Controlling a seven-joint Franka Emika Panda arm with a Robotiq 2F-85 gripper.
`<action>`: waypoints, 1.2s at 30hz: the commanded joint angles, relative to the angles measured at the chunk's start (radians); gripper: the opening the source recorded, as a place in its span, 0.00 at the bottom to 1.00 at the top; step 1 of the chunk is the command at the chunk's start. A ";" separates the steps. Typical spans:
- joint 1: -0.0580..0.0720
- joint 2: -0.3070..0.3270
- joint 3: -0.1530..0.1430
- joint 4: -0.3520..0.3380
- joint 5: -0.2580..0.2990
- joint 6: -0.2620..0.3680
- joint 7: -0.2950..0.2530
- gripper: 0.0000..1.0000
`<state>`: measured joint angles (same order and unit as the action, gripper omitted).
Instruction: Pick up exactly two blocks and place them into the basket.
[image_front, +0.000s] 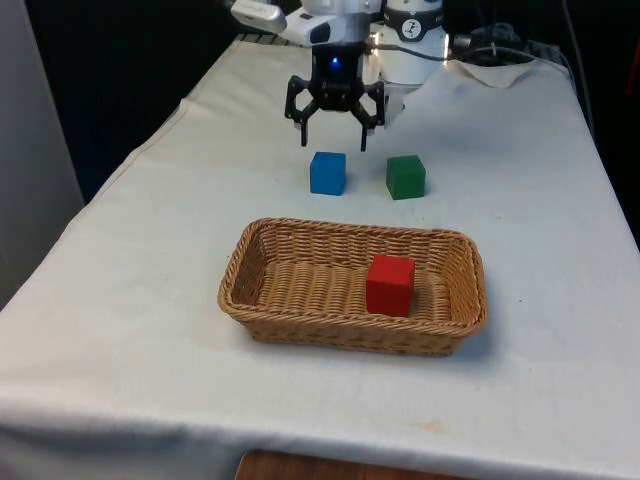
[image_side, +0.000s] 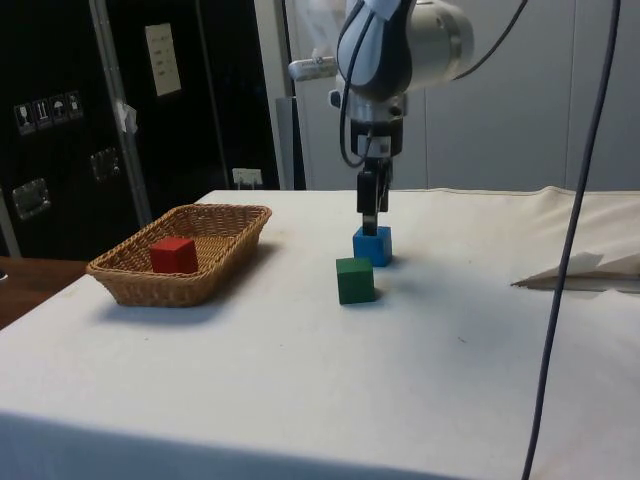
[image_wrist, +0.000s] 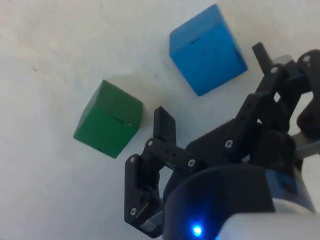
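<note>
White-clothed tabletop (image_front: 150, 300); tool (image_front: 335, 140) points down, fingers spread, empty, above blue block (image_front: 328, 173); red block (image_front: 390, 285) in basket (image_front: 240, 290).

The white arm (image_side: 400, 45) reaches down from above, its wrist vertical. The black tool (image_front: 334, 140) points straight downward, hanging above the bench (image_front: 150, 300) with both fingers (image_wrist: 165, 127) spread wide apart, holding nothing.

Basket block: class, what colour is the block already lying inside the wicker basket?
Red. The block in the basket shows best in the front view.
</note>
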<state>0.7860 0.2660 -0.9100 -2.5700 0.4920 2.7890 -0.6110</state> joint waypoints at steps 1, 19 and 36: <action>-0.013 -0.001 0.020 -0.001 0.025 0.011 -0.010 1.00; -0.027 0.063 0.051 0.034 0.061 -0.009 -0.002 1.00; -0.047 0.197 0.084 0.123 0.150 -0.067 -0.039 1.00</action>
<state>0.7490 0.4730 -0.8360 -2.4490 0.6350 2.7220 -0.6400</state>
